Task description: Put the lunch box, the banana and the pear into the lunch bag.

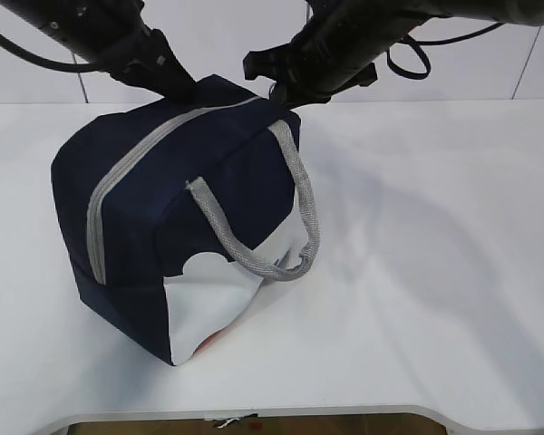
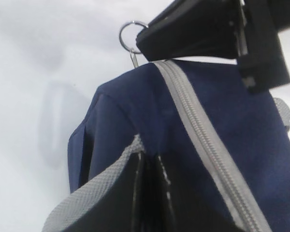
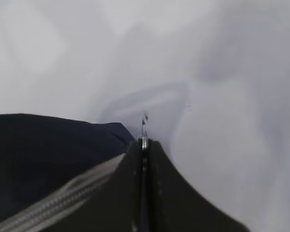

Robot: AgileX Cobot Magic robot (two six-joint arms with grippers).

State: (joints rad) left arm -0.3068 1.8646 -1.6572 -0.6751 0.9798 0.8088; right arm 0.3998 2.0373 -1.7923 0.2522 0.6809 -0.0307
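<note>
White table (image 1: pixel 453 272) bears zipped lunch bag (image 1: pixel 163 190) (navy).

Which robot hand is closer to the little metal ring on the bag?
The right gripper: it sits right at the ring. The left gripper is farther along the bag, by the grey handle.

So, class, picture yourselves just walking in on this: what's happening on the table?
A two-armed robot is working on a navy lunch bag standing on the white table. The bag's grey zipper looks closed along the top. Both arms reach in at the bag's far top end. The right gripper is shut on the zipper's metal pull, whose ring sticks out beside it. The left gripper is closed at a grey webbing handle. No lunch box, banana or pear is visible.
</note>
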